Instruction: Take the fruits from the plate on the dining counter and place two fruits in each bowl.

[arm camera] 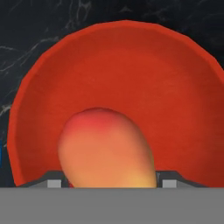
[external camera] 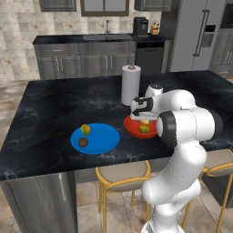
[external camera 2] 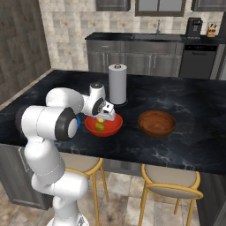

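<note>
Evidently the peach-orange fruit [arm camera: 107, 148] sits pinched between the gripper [arm camera: 107, 181] tips above the red bowl [arm camera: 175, 100]; small, round and likely slick, it is best held across its middle. A yellow-green fruit [external camera: 144, 129] already lies inside, the blue plate [external camera: 102, 141] at nine o'clock keeps the olive-yellow fruit [external camera: 85, 129] and dark brown fruit [external camera: 83, 142], and the brown bowl [external camera 2: 156, 123] at three o'clock looks empty.

Showing glossy red bowl [arm camera: 175, 87], smooth peach-orange fruit [arm camera: 107, 148], wood-like brown bowl [external camera 2: 156, 123], polished black marble desk [external camera: 50, 113], looking matt blue plate [external camera: 102, 139].
</note>
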